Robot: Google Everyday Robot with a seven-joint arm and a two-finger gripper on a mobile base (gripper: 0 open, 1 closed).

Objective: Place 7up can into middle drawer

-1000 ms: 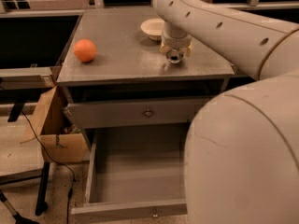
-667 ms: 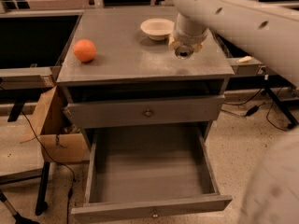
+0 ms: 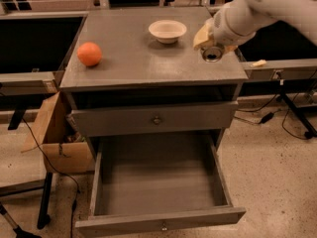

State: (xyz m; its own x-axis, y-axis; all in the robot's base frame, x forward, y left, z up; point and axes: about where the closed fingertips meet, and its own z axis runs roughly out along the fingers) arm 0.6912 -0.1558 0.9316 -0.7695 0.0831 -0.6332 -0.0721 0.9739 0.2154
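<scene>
My gripper (image 3: 212, 44) hangs over the right rear part of the cabinet top (image 3: 133, 63), at the end of the white arm coming in from the upper right. It is shut on the 7up can (image 3: 212, 54), of which only the round shiny metal end shows below the yellowish fingers (image 3: 202, 35). The can is held some way above the top, near its right edge. The middle drawer (image 3: 158, 182) is pulled wide open below, and its grey inside holds nothing. Its front with a small knob (image 3: 163, 226) is at the bottom of the view.
An orange (image 3: 89, 54) lies at the left of the top. A cream bowl (image 3: 167, 31) stands at the back, just left of the gripper. The drawer above (image 3: 156, 119) is closed. A cardboard box (image 3: 54, 133) and cables sit on the floor at the left.
The arm has swung to the right and back, uncovering the open drawer. The gripper with the can has moved from beside the bowl toward the right edge of the top.
</scene>
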